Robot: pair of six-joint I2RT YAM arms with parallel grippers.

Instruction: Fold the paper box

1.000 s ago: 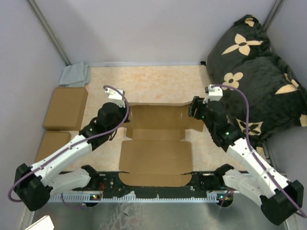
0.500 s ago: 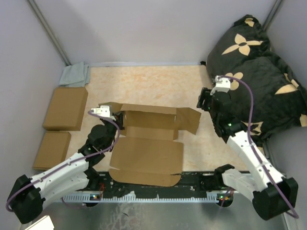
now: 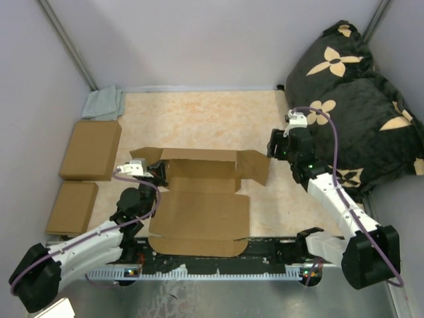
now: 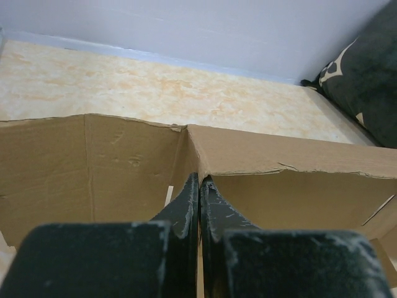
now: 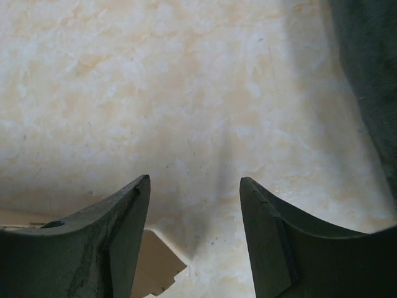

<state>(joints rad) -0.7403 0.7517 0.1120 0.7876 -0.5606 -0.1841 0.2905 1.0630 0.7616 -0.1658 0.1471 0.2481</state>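
One plain brown die-cut cardboard paper box (image 3: 199, 212) lies on the beige marbled table (image 3: 212, 119), its raised back wall's left corner clamped by the left gripper (image 4: 200, 181), pinch hidden; the right gripper (image 5: 194, 180) gapes beside its right flap; two closed brown cardboard boxes (image 3: 91, 150) (image 3: 71, 207) sit left.

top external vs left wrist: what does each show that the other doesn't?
Only top external: two ready-made brown cardboard boxes, grey cloth, and the right tool, open, beside the brown die-cut cardboard box blank. Only left wrist: the left tool pinched shut on the blank's raised wall. Both: the blank, beige marbled tabletop, black floral cushion.
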